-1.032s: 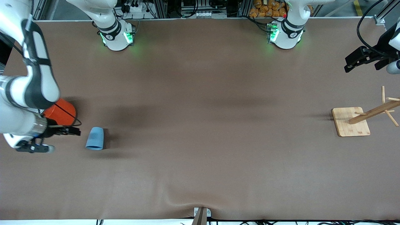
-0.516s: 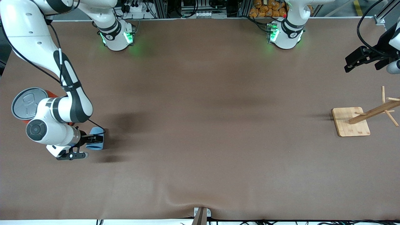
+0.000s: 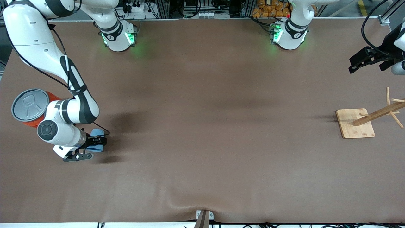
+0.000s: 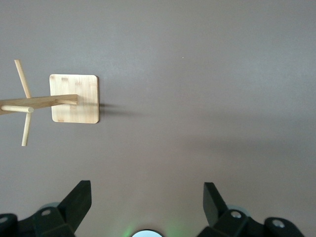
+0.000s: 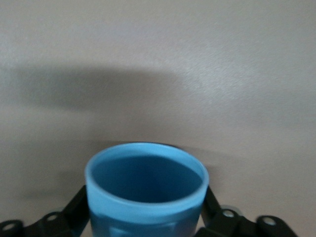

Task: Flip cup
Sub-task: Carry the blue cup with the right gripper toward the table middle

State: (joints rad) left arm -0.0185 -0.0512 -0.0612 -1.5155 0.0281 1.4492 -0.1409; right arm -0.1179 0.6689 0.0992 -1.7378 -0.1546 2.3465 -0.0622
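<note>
Two arms at the brown table point(image 3: 202, 133); only the right arm is at work. The right gripper point(image 3: 95, 144) sits low at the right arm's end of the table, jaws just starting to close around the cup point(image 3: 97, 133). In the front view the cup is mostly hidden by the gripper, with light-blue plastic showing at its upper end and between the black fingers point(image 3: 98, 139). The right wrist view looks straight at the cup point(image 5: 146, 190): open mouth facing the camera, blue inside, rim round and whole, a black finger beside each flank. The cup still rests on the table.

Landmark: the orange can point(image 3: 31, 109) with grey lid, standing upright. The cup and right gripper are just beside the can, nearer to the front camera than it and a little toward the left arm's end of the table; can and cup do not touch.

The left gripper point(image 3: 368, 60) waits in the air at the left arm's end of the table, well apart from the can, over the table top. The left wrist view shows its jaws wide apart and holding nothing point(image 4: 147, 202). The wooden peg stand point(image 3: 356, 123) on its square base sits on the table near that gripper, likewise well apart from the can.
</note>
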